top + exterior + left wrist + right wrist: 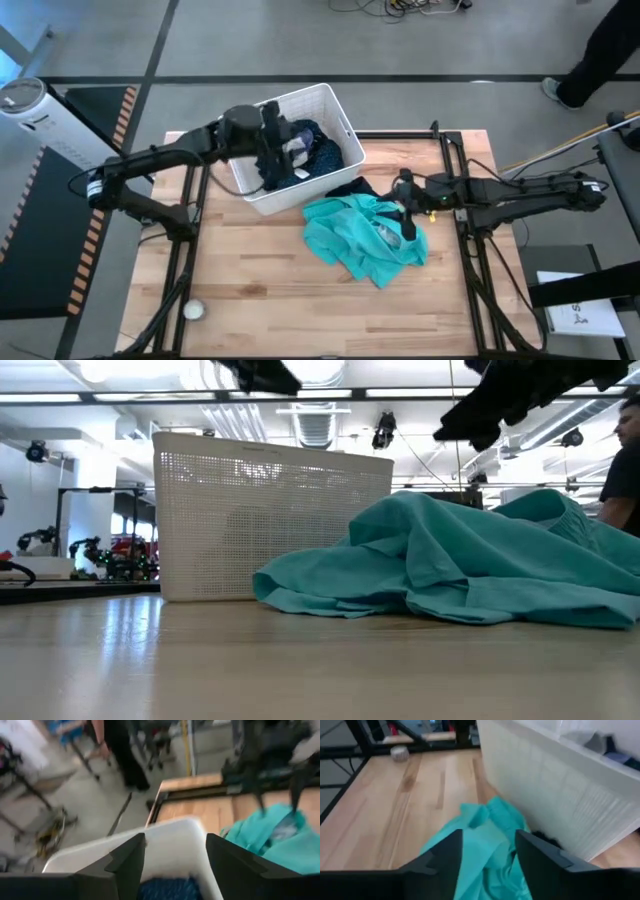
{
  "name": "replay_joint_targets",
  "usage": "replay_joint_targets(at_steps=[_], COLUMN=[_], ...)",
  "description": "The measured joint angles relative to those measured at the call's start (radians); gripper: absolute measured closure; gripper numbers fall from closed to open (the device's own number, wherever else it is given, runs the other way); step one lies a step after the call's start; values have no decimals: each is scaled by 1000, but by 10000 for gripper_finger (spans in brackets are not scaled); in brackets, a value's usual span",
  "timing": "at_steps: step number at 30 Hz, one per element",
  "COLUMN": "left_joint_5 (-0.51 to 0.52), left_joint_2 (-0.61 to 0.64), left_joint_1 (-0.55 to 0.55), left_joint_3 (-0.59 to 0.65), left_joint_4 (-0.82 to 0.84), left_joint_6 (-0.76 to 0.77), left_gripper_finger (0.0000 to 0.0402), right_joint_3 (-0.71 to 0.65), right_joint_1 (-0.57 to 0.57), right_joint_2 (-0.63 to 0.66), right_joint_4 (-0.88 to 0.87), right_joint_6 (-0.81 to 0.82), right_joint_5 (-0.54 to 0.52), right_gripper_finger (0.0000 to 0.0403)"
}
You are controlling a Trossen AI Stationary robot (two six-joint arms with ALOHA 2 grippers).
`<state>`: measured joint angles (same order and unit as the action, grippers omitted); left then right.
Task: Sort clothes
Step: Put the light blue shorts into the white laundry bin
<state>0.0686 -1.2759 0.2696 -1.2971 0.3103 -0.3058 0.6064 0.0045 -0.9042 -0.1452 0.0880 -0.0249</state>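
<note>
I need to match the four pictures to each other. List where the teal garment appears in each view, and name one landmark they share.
High view: teal garment on the table, centre-right, beside the white basket.
Low view: heaped at right, basket to its left.
Left wrist view: right edge, beyond the basket rim.
Right wrist view: bottom centre, between the fingers.
Shared landmark: the white basket.

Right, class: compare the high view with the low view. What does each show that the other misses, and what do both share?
Only the high view shows the dark clothes inside the basket, both whole arms, and a small round thing near the table edge. Only the low view shows the ceiling lights and the basket's mesh wall from the side. Both show the teal garment heaped beside the basket.
</note>
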Motion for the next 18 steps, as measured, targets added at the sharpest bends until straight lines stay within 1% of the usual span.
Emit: replay_joint_targets(at_steps=[4,7,11,15,18], left_joint_5=[1,1,1,5,52], left_joint_2=[65,117,184,250,300], left_joint_1=[-54,-96,-149,-187,-212], left_joint_3=[75,150,262,370,439], left_joint_4=[-49,-102,-195,-300,-358], left_joint_6=[2,14,26,27,30], left_gripper_finger=[216,223,228,229,226], right_joint_3=[0,0,0,0,0], right_joint_1=[25,47,64,77,79], right_joint_2=[-61,-107,-177,-262,-333], right_joint_4=[-1,2,7,47,107], right_joint_6=[44,81,128,150,151], right_joint_5=[0,0,-5,-69,-80], right_gripper_finger=[168,151,138,129,124])
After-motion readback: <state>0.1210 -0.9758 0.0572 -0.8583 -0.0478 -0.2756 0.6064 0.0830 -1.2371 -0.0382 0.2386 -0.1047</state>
